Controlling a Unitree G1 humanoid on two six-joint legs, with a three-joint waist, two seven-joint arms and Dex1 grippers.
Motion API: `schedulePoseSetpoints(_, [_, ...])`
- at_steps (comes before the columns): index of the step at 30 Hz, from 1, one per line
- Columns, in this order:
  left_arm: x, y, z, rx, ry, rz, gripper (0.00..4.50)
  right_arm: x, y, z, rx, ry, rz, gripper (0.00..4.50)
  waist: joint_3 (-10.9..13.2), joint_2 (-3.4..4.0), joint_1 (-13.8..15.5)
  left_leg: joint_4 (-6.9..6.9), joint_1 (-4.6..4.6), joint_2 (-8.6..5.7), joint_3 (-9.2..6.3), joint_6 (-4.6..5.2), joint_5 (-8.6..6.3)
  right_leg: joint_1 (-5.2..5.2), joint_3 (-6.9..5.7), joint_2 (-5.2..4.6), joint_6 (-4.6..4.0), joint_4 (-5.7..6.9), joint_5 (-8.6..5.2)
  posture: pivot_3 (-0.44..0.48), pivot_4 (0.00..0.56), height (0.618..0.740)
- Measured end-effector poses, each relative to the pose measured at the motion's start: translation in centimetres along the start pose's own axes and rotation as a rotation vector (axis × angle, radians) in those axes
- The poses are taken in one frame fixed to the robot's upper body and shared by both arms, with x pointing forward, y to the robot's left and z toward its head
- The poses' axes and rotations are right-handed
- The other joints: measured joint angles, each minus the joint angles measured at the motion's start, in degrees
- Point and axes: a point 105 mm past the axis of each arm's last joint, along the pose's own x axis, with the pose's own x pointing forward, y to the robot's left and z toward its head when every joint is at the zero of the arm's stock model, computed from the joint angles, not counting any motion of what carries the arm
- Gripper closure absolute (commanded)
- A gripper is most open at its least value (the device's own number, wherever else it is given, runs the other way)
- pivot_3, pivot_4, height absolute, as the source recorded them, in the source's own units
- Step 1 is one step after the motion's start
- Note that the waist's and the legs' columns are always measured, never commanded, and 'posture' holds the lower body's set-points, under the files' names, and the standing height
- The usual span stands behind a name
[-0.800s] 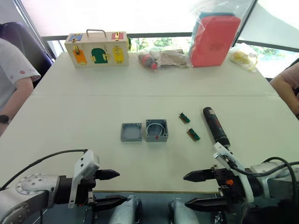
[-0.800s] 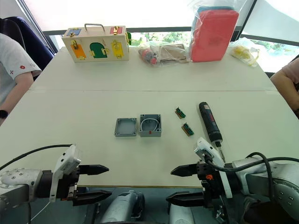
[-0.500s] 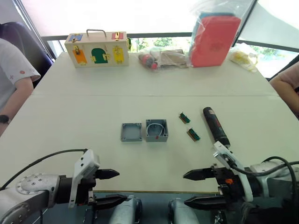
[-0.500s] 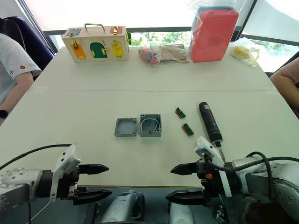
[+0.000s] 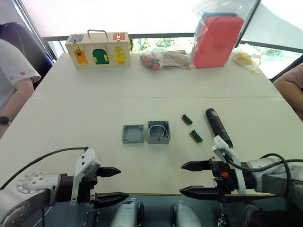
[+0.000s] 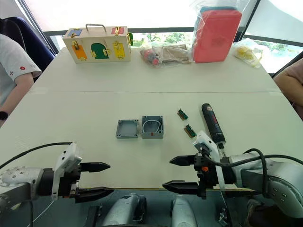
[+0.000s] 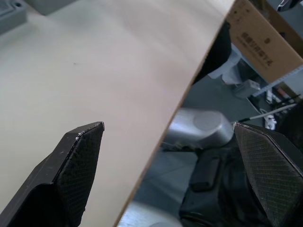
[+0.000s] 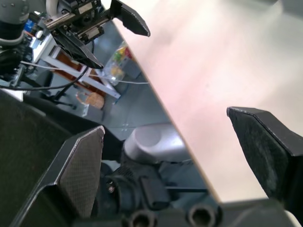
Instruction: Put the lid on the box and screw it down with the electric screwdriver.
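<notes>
A: Grippers?
B: Left gripper (image 5: 112, 185) fingers apart, holding nothing, at the table (image 5: 71, 123) near edge; right gripper (image 5: 189, 178) also spread wide, empty.
A: Task things?
B: Lid (image 5: 133, 134) and box (image 5: 158, 132) side by side with a small gap, ahead of and between both grippers, lid on the left; screwdriver (image 5: 218, 127) lying flat just ahead of the right gripper, apart from the box.

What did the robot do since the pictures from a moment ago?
The right hand slid a little toward the middle of the table's near edge, open and holding nothing. The left hand barely shifted, also open. The lid, box and screwdriver stayed put, untouched.
</notes>
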Motion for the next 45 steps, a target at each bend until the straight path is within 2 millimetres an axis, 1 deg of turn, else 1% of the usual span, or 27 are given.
schedulePoseSetpoints(3, [-0.6,1.9,2.0,0.033,-0.007,0.049,0.00,0.1,-0.2,1.3,-0.005,-0.037,-0.015,0.03,0.00,-0.06,0.01,0.02,-0.03,0.00,-0.02,0.00,0.01,0.00,-0.04,0.00,0.00,0.00,0.00,0.000,0.150,0.740])
schedulePoseSetpoints(4, [-1.0,2.8,3.4,0.066,0.002,0.055,0.00,0.1,-0.2,1.8,-0.006,-0.055,-0.018,0.03,0.02,-0.09,0.07,0.04,-0.04,0.00,-0.02,0.01,0.01,-0.01,-0.05,0.01,0.01,0.02,0.01,0.000,0.150,0.740])
schedulePoseSetpoints(5, [-1.4,3.2,4.6,0.107,0.005,0.064,0.00,0.1,-0.2,2.3,-0.015,-0.065,-0.019,0.03,0.03,-0.12,0.02,0.05,-0.06,0.00,-0.03,0.00,0.01,-0.05,-0.08,0.02,0.01,0.01,0.01,0.000,0.150,0.740])
schedulePoseSetpoints(8, [-1.3,3.3,8.7,0.293,0.065,-0.017,0.00,-0.1,-0.1,3.6,-0.051,-0.086,-0.032,0.03,0.02,-0.13,-0.05,0.06,-0.04,-0.05,0.01,0.02,0.00,0.01,-0.08,0.02,0.00,-0.01,0.01,0.000,0.150,0.740])
schedulePoseSetpoints(9, [-0.7,3.2,10.1,0.383,0.089,-0.056,0.00,0.0,-0.1,4.0,-0.075,-0.081,-0.036,0.03,0.02,-0.12,-0.04,0.05,-0.04,-0.09,0.02,0.03,0.00,0.02,-0.08,0.02,0.00,-0.03,0.01,0.000,0.150,0.740])
schedulePoseSetpoints(10, [-0.2,3.2,10.9,0.444,0.104,-0.082,0.00,0.1,-0.1,4.1,-0.091,-0.069,-0.042,0.03,0.01,-0.12,0.02,0.06,-0.05,-0.11,0.04,0.05,0.01,0.05,-0.09,0.02,0.00,-0.02,0.01,0.000,0.150,0.740])
schedulePoseSetpoints(11, [0.9,3.4,11.6,0.520,0.144,-0.118,0.00,0.2,-0.2,3.8,-0.114,-0.039,-0.065,0.03,0.01,-0.14,0.03,0.04,-0.04,-0.11,0.05,0.07,0.00,0.06,-0.07,0.02,0.00,-0.02,0.01,0.000,0.150,0.740])
schedulePoseSetpoints(13, [2.7,4.1,12.3,0.607,0.200,-0.158,0.00,0.5,-0.6,3.3,-0.145,0.000,-0.099,0.03,0.01,-0.19,0.06,0.12,-0.08,-0.13,0.06,0.11,0.03,0.07,-0.12,0.09,0.03,0.01,0.02,0.000,0.150,0.740])
schedulePoseSetpoints(15, [5.4,4.8,12.8,0.673,0.262,-0.195,0.00,0.8,-1.3,2.3,-0.162,0.032,-0.154,0.03,0.02,-0.20,0.04,0.33,-0.14,-0.12,0.08,0.19,0.00,0.09,-0.16,0.22,0.06,0.09,0.03,0.000,0.150,0.740])
schedulePoseSetpoints(17, [8.0,5.0,13.4,0.698,0.293,-0.221,0.00,0.9,-1.8,1.7,-0.167,0.030,-0.202,0.03,0.03,-0.23,0.11,0.69,-0.28,-0.03,0.06,0.38,-0.11,0.12,-0.19,0.41,0.22,0.16,0.10,0.000,0.150,0.740])
schedulePoseSetpoints(18, [9.6,5.0,13.7,0.708,0.307,-0.226,0.00,0.9,-2.1,1.4,-0.174,0.025,-0.237,0.03,0.03,-0.23,0.14,0.79,-0.30,-0.03,0.05,0.46,-0.15,0.16,-0.19,0.43,0.26,0.15,0.11,0.000,0.150,0.740])
schedulePoseSetpoints(20, [11.5,5.1,13.7,0.717,0.329,-0.234,0.00,1.1,-2.6,0.9,-0.178,0.012,-0.286,0.03,0.03,-0.24,-0.22,0.86,-0.32,-0.03,0.13,0.57,-0.22,0.14,-0.08,0.43,0.31,0.15,0.12,0.000,0.150,0.740])
schedulePoseSetpoints(23, [13.5,5.2,13.1,0.706,0.363,-0.240,0.00,1.6,-3.2,0.5,-0.170,-0.015,-0.356,0.03,0.04,-0.25,-0.44,0.87,-0.33,0.04,0.14,0.56,-0.21,0.02,-0.01,0.52,0.56,0.24,0.18,0.000,0.150,0.740])
schedulePoseSetpoints(26, [14.7,5.3,12.5,0.704,0.385,-0.245,0.00,1.9,-3.8,0.8,-0.158,-0.063,-0.416,0.03,0.04,-0.25,-0.15,0.86,-0.33,0.13,0.08,0.50,-0.18,-0.03,-0.01,0.62,0.58,0.37,0.16,0.000,0.150,0.740])
schedulePoseSetpoints(33, [15.2,5.3,11.8,0.737,0.441,-0.256,0.00,2.0,-4.2,0.8,-0.136,-0.094,-0.486,0.03,0.04,-0.25,-0.03,0.87,-0.33,0.14,0.05,0.49,-0.17,0.00,0.00,0.61,0.57,0.38,0.15,0.000,0.150,0.740])
schedulePoseSetpoints(36, [15.4,5.1,11.7,0.744,0.448,-0.267,0.00,2.0,-4.3,0.9,-0.126,-0.105,-0.501,0.03,0.04,-0.25,-0.03,0.87,-0.33,0.14,0.04,0.49,-0.17,0.01,0.03,0.60,0.57,0.38,0.15,0.000,0.150,0.740])
schedulePoseSetpoints(38, [15.7,4.9,11.3,0.740,0.454,-0.278,0.00,1.9,-4.4,0.9,-0.123,-0.105,-0.516,0.03,0.04,-0.25,-0.08,0.87,-0.33,0.13,0.04,0.49,-0.17,0.01,0.04,0.61,0.57,0.38,0.16,0.000,0.150,0.740])
schedulePoseSetpoints(39, [15.8,4.9,10.9,0.734,0.460,-0.283,0.50,1.9,-4.5,0.9,-0.121,-0.108,-0.521,0.00,0.04,-0.25,-0.10,0.87,-0.33,0.14,0.05,0.49,-0.17,0.00,0.05,0.61,0.57,0.39,0.15,0.000,0.150,0.740])
schedulePoseSetpoints(41, [16.0,4.9,10.0,0.720,0.474,-0.296,1.04,1.9,-4.6,1.0,-0.119,-0.111,-0.528,0.00,0.04,-0.25,-0.11,0.87,-0.33,0.14,0.04,0.49,-0.17,0.00,0.05,0.62,0.57,0.40,0.16,0.000,0.150,0.740])
schedulePoseSetpoints(45, [16.0,5.2,9.1,0.712,0.494,-0.296,2.50,1.9,-4.6,1.2,-0.119,-0.121,-0.534,0.00,0.04,-0.24,-0.05,0.88,-0.33,0.14,0.04,0.49,-0.17,0.00,0.05,0.62,0.57,0.40,0.16,0.000,0.150,0.740])
